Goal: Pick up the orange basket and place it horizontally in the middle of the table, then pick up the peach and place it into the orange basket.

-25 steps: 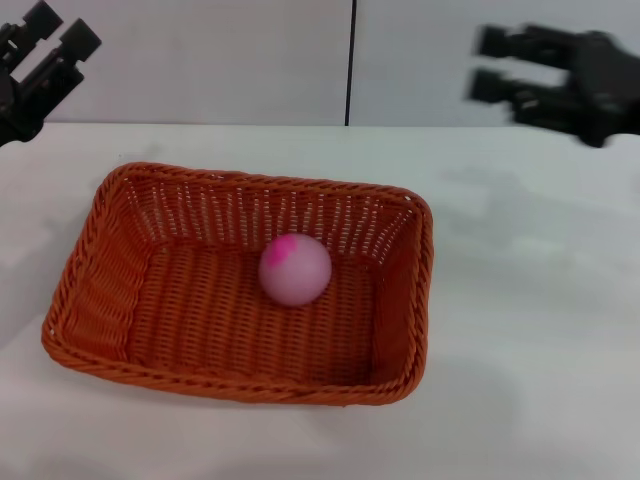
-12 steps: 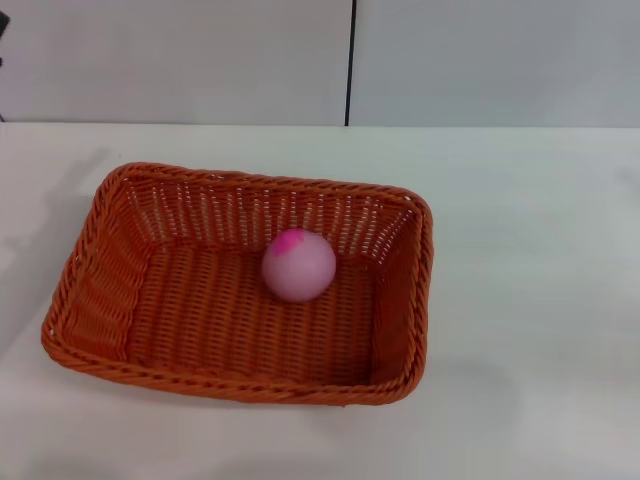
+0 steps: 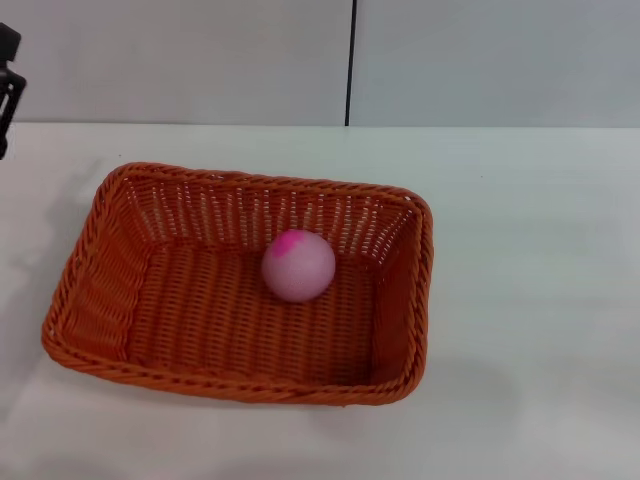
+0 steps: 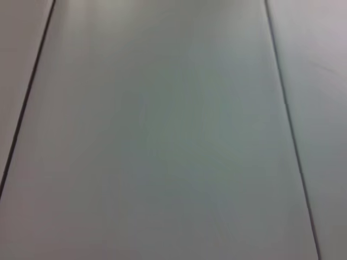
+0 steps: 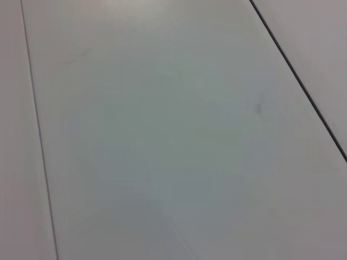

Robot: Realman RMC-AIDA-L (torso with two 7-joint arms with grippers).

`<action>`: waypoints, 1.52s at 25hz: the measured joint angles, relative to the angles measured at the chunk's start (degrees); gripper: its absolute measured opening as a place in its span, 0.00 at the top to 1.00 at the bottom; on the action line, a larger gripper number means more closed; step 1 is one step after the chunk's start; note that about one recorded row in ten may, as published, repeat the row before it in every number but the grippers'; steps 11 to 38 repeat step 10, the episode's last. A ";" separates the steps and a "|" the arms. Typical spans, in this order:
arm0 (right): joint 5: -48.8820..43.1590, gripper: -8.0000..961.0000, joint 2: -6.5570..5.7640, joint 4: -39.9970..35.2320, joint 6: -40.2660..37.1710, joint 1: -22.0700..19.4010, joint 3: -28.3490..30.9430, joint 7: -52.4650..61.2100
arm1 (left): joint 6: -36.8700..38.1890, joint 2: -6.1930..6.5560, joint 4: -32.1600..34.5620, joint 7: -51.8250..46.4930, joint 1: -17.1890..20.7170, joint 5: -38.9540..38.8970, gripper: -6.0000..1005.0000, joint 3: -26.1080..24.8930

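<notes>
The orange basket [image 3: 240, 285] lies lengthwise on the white table [image 3: 530, 260], a little left of the middle in the head view. Inside it, the pale pink peach [image 3: 298, 265] rests on the woven floor near the back wall, its magenta patch facing up. A small black part of my left gripper [image 3: 7, 80] shows at the far left edge, raised and well away from the basket. My right gripper is out of view. Both wrist views show only blank pale panels with dark seams.
A grey wall with a vertical dark seam [image 3: 350, 60] stands behind the table. Bare tabletop extends to the right of the basket and in front of it.
Both grippers have pulled away: the right one left the head view, and the left one retreated to the far left edge. The peach has settled slightly; the basket stayed put.
</notes>
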 joint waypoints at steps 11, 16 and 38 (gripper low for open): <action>-0.17 0.33 0.23 0.51 0.07 -0.13 -0.16 -0.12 | 0.69 0.04 -1.76 1.93 0.60 0.15 0.30 0.01; -0.17 0.33 0.23 0.51 0.07 -0.13 -0.16 -0.12 | 0.69 0.04 -1.76 1.93 0.60 0.15 0.30 0.01; -0.17 0.33 0.23 0.51 0.07 -0.13 -0.16 -0.12 | 0.69 0.04 -1.76 1.93 0.60 0.15 0.30 0.01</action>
